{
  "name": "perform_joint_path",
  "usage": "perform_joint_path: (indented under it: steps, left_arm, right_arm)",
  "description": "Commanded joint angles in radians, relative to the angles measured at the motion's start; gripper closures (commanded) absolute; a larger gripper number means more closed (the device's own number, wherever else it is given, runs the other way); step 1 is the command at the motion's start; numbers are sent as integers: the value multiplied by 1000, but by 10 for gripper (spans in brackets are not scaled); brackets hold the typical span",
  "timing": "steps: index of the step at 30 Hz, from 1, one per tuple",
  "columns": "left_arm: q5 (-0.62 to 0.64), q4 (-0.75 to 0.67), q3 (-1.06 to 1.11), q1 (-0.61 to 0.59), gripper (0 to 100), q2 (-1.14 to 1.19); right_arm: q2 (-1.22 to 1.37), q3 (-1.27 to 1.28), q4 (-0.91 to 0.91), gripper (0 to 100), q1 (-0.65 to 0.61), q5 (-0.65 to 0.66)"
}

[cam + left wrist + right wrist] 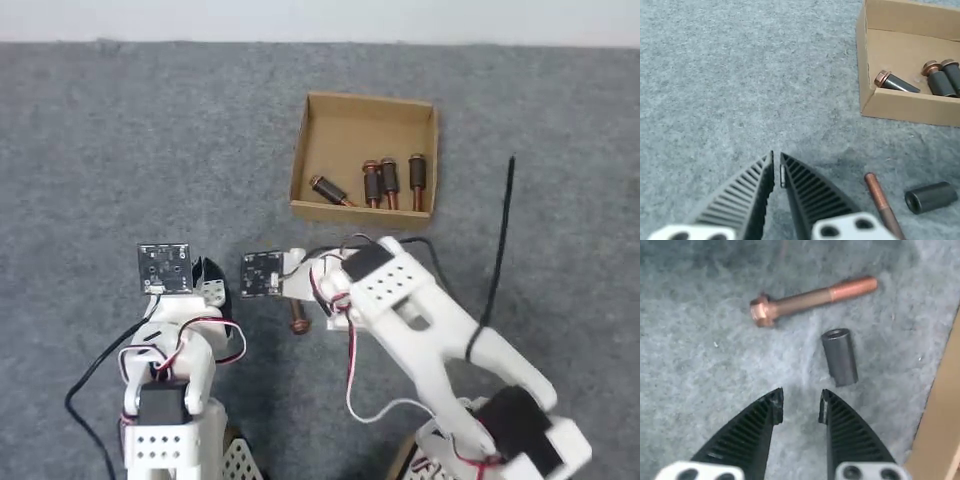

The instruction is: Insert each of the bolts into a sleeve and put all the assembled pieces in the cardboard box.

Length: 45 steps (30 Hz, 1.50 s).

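Observation:
A loose copper bolt [810, 300] lies on the grey carpet with a short black sleeve [840, 356] beside it, not touching. My right gripper [800, 400] hangs open just short of the sleeve, nothing between its fingers. In the high view this gripper [297, 290] is over the bolt [298, 322], below the cardboard box [300, 150]. My left gripper [776, 157] is shut and empty, a little away from the bolt [880, 200] and the sleeve [930, 196]. Several assembled pieces [390, 183] lie in the box.
The box [910, 107] stands at the back centre, close beyond the loose parts. Its wall edge [940, 415] is next to my right gripper. My right arm's thin black cable rises to the right of the box. Open carpet stretches to the left.

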Motion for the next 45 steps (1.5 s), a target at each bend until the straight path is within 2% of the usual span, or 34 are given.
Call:
perform_joint_path:
  steps: [1,16,22,34,39,41,45]
  left_arm:
    - [-9,-34,-16,-2,981,-14]
    - [-9,-34,-16,0,981,-14]
    - [-9,-32,-16,0,981,-14]
    - [-9,-31,-16,2,981,-14]
    - [-9,-31,-16,2,981,-14]
    - [-9,-32,-16,2,981,-14]
    - [-9,-34,-16,2,981,-14]
  right_arm:
    - [18,-91,-12,897,1,15]
    - [177,-221,-12,897,24,72]
    - [248,-230,-97,897,68,72]
    - [371,-233,-170,902,68,120]
    - [372,-233,-170,998,68,120]
    - [357,-233,-165,991,71,109]
    - [289,-233,-165,992,102,-43]
